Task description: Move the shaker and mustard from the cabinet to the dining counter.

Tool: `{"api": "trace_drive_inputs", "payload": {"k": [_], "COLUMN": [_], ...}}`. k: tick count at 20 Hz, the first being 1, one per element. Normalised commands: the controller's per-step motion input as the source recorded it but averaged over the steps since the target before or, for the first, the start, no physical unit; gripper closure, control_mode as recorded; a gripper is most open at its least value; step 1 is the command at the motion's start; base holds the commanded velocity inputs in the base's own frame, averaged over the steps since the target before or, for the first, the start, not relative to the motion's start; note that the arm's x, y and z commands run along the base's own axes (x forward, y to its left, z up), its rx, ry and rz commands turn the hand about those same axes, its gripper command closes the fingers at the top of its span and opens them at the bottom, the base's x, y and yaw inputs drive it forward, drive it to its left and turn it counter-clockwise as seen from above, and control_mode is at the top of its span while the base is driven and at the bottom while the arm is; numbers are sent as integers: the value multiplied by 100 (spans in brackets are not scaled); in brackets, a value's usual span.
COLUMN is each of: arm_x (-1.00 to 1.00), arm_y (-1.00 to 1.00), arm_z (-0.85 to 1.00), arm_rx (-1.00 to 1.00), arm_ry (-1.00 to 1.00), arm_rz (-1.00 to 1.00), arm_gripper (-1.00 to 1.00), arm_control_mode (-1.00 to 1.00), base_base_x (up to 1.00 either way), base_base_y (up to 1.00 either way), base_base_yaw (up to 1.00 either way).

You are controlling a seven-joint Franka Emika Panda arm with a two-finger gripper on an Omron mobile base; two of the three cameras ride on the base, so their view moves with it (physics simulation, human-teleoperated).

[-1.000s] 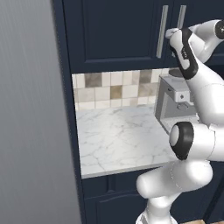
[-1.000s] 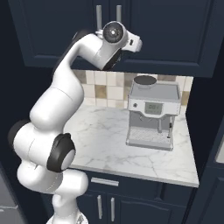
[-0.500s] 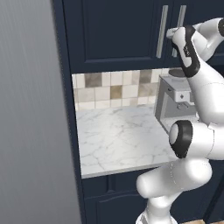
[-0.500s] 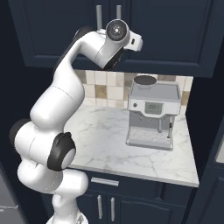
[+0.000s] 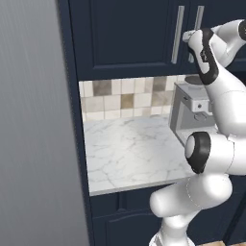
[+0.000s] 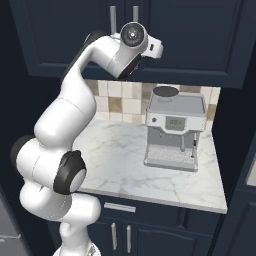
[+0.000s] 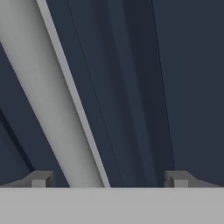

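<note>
The cabinet [image 5: 129, 38] fills the top of both base views, its navy doors shut, so nothing inside it can be seen. Two long silver handles [image 5: 178, 33] hang side by side where the doors meet. To the left in the left base view stands a tall grey panel [image 5: 33, 125].

Below the cabinet a tiled backsplash [image 5: 125, 96] runs behind the marble tabletop [image 6: 125, 160], whose surface is bare apart from the coffee machine [image 6: 172, 130] set toward its right end, against the tiles. Navy lower doors [image 6: 120, 235] with short handles sit under the tabletop.

The arm [image 6: 70, 125] rises from the base and bends up to the cabinet front, its wrist level with the lower part of the handles.

In the hand view the pincer [image 7: 107, 179] is spread wide and grips nothing. One handle [image 7: 52, 109] crosses that view as a slanted pale bar, passing between the fingertips [image 7: 41, 179], nearer the left one, and touching neither. The navy door face lies close behind it.
</note>
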Motion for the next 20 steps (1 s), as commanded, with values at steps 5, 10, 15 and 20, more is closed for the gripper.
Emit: {"api": "trace_drive_inputs", "payload": {"k": [5,10,15,20], "arm_x": [49,40,17,0], "arm_y": [58,24,7,1], "arm_z": [-50,-36,-27,-16], "arm_rx": [0,0,-2,0], "arm_ry": [2,8,12,0], "arm_rz": [0,4,9,12], "arm_gripper": [100,100,100,100], "arm_control_mode": [-100,-100,-100,-100], "base_base_x": [0,0,0,0], "base_base_y": [0,0,0,0], "base_base_yaw": [0,0,0,0]}}
